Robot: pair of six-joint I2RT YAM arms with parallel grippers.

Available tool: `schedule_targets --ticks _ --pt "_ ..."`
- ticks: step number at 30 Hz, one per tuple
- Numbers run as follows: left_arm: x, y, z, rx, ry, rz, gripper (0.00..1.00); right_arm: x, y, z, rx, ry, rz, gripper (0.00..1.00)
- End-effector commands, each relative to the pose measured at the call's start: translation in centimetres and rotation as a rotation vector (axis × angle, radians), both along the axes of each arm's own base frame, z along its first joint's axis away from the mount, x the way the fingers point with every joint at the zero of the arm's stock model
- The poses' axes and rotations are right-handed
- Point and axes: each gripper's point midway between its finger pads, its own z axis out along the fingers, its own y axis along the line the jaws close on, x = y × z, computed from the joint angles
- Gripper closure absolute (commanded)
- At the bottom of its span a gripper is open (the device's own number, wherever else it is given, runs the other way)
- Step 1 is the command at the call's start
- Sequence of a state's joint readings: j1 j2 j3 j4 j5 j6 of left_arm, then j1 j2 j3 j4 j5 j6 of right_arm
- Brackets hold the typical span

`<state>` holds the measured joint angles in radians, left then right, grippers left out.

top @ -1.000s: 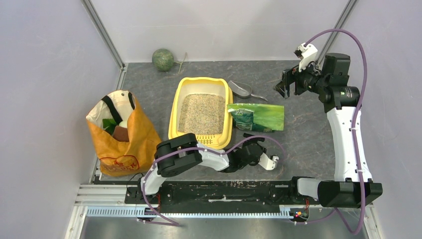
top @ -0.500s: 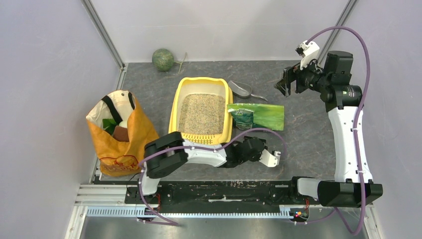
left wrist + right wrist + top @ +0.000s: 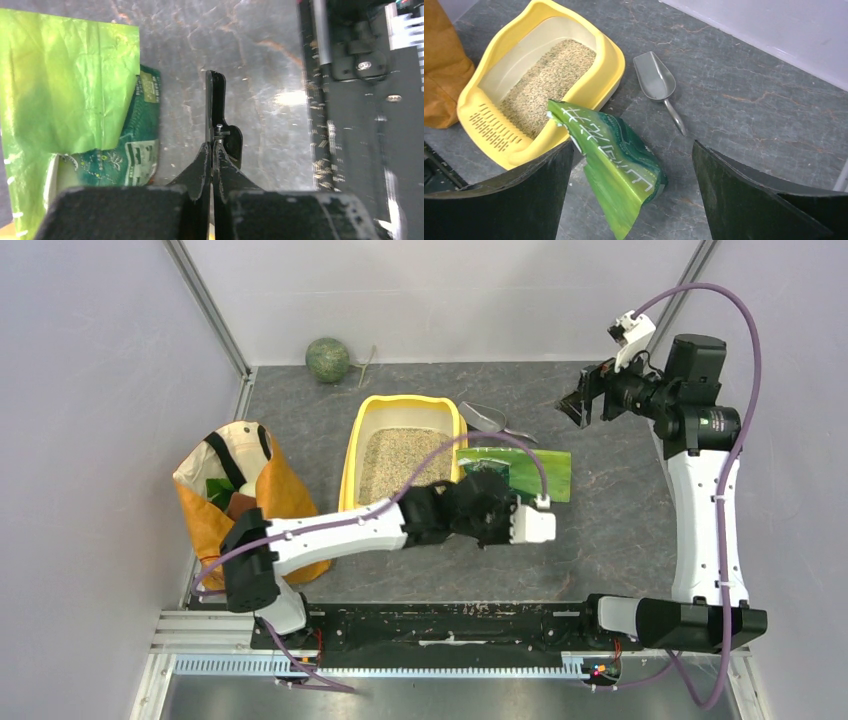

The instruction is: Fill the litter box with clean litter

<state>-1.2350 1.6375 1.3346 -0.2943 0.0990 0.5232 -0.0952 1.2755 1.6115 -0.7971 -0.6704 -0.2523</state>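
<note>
The yellow litter box (image 3: 352,455) stands mid-table with beige litter (image 3: 398,458) spread over its floor. It also shows in the right wrist view (image 3: 611,50), with the litter (image 3: 544,80) and the slotted grille (image 3: 491,130). The glossy green bag (image 3: 528,470) lies to its right, one corner resting against the rim (image 3: 619,160). My left gripper (image 3: 535,525) hovers by the bag's near edge, fingers shut on a small black clip, and the left arm covers the tray's near end. My right gripper (image 3: 580,405) is open and empty, high at the far right (image 3: 633,145).
A grey metal scoop (image 3: 487,419) lies behind the bag, also in the right wrist view (image 3: 655,80). An orange shopping bag (image 3: 240,510) stands left of the tray. A green ball (image 3: 327,359) sits at the back wall. The black base rail (image 3: 450,625) runs along the near edge.
My left arm has lifted and turned beside the green bag, now crossing the tray's near end. My right gripper has risen slightly.
</note>
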Motion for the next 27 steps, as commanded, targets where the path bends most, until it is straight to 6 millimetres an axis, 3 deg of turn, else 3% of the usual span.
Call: schedule_targets --ticks 1,6,11,17,20,27 --pt "-2.6 3.8 8.8 -0.146 0.369 -0.097 0.98 -2.0 0.8 2.1 0.055 -0.014 0.081 0.05" --pt "-0.3 9.1 14.0 -0.201 0.584 -0.089 0.98 -6.0 2.7 1.9 0.051 -0.009 0.270 0.07" --pt "1.7 12.3 16.0 -0.258 0.663 -0.083 0.98 -9.8 5.3 0.1 0.179 0.086 0.469 0.10" --pt "1.9 12.9 16.1 -0.233 0.695 -0.104 0.98 -12.1 9.5 -2.2 0.158 0.144 0.656 0.13" --pt "1.8 12.8 15.8 -0.229 0.722 -0.113 0.98 -12.1 10.4 -2.8 0.141 0.151 0.691 0.14" --pt "2.1 11.8 16.0 -0.253 0.781 -0.118 0.98 -14.4 12.9 -3.2 0.124 0.113 0.821 0.20"
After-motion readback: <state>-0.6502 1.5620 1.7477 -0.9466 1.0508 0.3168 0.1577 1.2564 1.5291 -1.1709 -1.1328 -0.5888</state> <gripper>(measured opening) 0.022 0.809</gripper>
